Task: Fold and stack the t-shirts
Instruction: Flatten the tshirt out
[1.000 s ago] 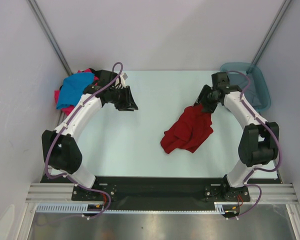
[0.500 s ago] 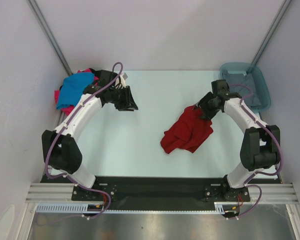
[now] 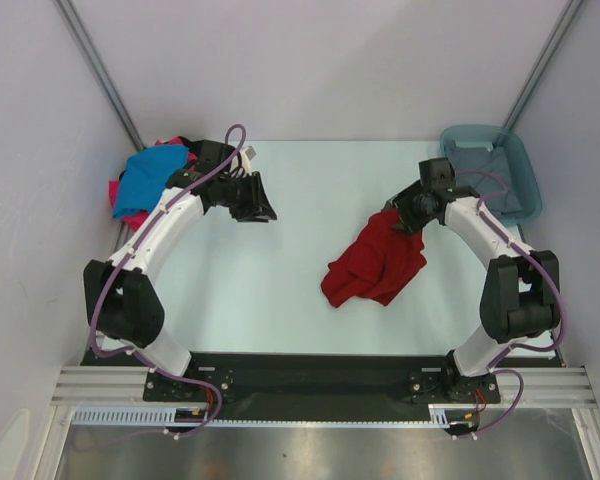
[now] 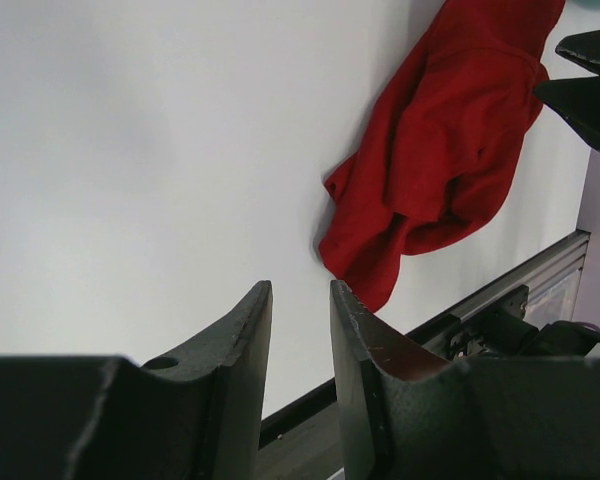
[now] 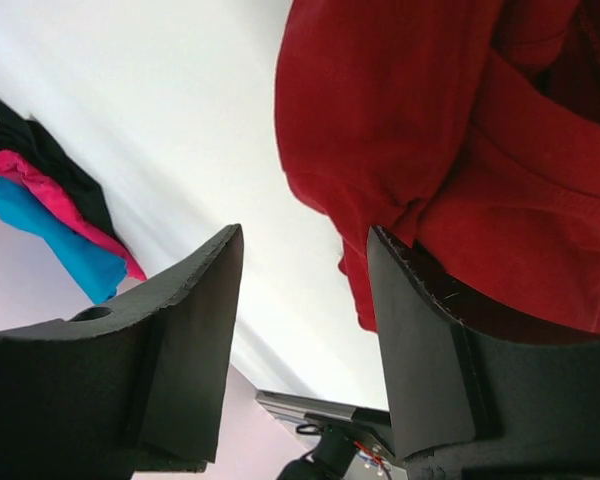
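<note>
At the far left corner of the bench point(image 3: 280, 290) the blue shirt point(image 3: 145, 180) is heaped on the pink shirt point(image 3: 115, 197), with the black shirt point(image 5: 35, 140) at the pile's far side. We see none of them folded. Just right of that heap the left claw point(image 3: 262, 210) hangs over bare bench, its jaws a narrow slit apart with nothing in them. Right of the middle lies the red shirt point(image 3: 375, 265), crumpled and stretching toward the far right. The right claw point(image 3: 408, 216) sits at that shirt's far end with its jaws apart. In the wrist view red cloth lies by one finger, but we see nothing pinched. The tub point(image 3: 520, 175) stands at the far right corner.

We judge the step to be taking up the red shirt to spread it. To do it well, we would close on a single layer at a shoulder or hem, not on a bunched fold. Then we would bring the left claw across to the matching corner, so the two can draw the cloth taut and lay it flat with room to fold.

Against a second ago, the left arm and the heap have not moved. The right claw has shifted a little toward the near edge, onto the shirt's far end. The cloth's near part lies as it did.
</note>
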Robot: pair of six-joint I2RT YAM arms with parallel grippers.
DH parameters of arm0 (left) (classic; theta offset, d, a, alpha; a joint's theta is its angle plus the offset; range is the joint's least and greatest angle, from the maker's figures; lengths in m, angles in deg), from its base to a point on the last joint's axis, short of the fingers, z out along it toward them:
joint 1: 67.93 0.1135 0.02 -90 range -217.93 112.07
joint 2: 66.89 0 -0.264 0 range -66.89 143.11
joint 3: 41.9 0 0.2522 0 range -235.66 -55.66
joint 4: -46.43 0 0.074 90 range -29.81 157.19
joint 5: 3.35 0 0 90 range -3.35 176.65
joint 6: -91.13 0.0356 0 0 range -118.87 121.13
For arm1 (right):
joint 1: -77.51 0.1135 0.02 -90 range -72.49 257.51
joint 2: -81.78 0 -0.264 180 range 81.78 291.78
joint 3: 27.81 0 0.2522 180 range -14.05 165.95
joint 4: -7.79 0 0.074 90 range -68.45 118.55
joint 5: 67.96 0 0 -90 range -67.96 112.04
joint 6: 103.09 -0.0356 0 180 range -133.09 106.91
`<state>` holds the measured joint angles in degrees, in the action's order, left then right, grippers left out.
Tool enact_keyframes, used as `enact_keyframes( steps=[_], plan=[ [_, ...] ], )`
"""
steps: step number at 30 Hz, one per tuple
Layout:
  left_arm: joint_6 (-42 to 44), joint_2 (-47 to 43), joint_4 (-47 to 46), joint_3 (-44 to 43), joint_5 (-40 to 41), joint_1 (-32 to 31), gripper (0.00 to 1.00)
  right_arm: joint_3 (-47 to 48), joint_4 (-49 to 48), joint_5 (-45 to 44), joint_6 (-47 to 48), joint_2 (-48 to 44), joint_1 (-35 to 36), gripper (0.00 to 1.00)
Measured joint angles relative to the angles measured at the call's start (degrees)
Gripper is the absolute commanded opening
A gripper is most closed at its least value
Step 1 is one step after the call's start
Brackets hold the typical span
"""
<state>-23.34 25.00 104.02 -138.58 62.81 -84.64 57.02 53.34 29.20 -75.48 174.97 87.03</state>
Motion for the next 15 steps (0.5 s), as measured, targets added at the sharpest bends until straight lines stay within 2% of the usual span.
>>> enact_keyframes(
  steps=[15],
  plan=[
    [0.0,0.0,0.0,0.0,-0.4,0.0,0.35,-4.8,0.5,-2.3,-3.7,-4.3,-0.7,0.57]
  ],
)
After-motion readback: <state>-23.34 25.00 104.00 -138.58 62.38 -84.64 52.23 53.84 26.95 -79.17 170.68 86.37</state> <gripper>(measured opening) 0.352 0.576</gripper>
